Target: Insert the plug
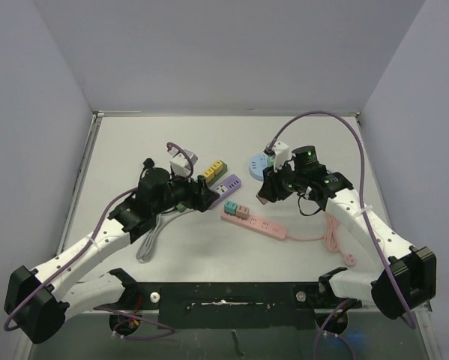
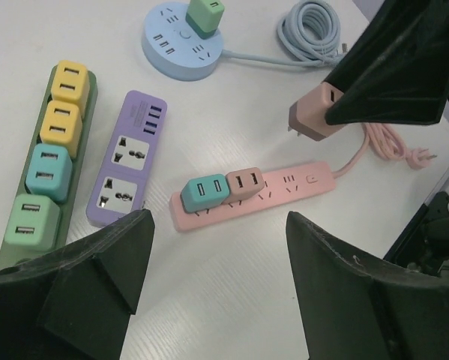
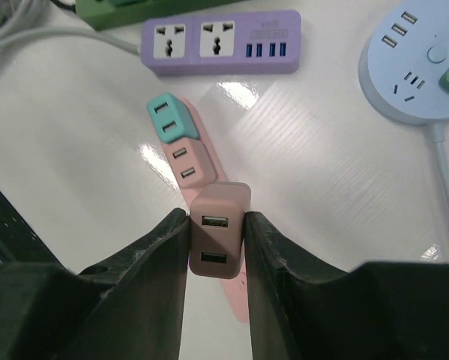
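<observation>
The mauve plug hangs above the pink power strip. In my right wrist view it sits at six o'clock from the teal adapter and brown adapter, both seated there. My right gripper is clamped on its sides. I judge pickup done; alignment, lowering and pressing home remain. My left gripper stands wide apart, holding nothing. No brand or legible writing found.

The dusty-brown plug hangs lifted at upper right, prongs pointing left. The pink power strip lies flat mid-frame, right sockets free.
</observation>
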You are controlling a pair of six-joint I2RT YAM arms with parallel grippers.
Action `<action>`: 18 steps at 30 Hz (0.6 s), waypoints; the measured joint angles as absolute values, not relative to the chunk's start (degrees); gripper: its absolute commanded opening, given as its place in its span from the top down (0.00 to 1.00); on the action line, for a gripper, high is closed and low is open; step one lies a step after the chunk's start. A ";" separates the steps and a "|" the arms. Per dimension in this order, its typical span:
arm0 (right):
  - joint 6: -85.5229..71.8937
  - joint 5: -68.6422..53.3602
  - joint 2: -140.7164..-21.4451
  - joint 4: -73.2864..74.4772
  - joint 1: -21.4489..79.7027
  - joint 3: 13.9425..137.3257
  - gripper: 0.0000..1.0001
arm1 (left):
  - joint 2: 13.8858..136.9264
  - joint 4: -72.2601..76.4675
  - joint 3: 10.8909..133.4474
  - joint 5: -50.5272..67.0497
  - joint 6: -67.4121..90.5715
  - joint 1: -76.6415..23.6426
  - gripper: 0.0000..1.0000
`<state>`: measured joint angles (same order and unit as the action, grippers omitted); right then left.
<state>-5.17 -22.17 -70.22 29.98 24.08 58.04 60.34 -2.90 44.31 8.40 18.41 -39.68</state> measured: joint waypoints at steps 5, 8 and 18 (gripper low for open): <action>4.62 -23.90 -71.33 33.54 21.89 56.07 0.78 | 59.20 -5.21 43.38 9.45 27.40 -35.48 0.30; 8.97 -25.26 -74.19 35.55 20.95 55.44 0.79 | 59.29 -8.38 43.33 10.04 35.09 -32.69 0.30; 16.10 -28.71 -78.54 34.04 22.24 51.40 0.79 | 62.70 -17.76 38.44 18.55 52.95 -26.04 0.32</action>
<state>16.10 -28.71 -78.54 34.04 22.24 51.40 62.70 -17.76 38.44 18.55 52.95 -26.04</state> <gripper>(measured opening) 0.315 0.687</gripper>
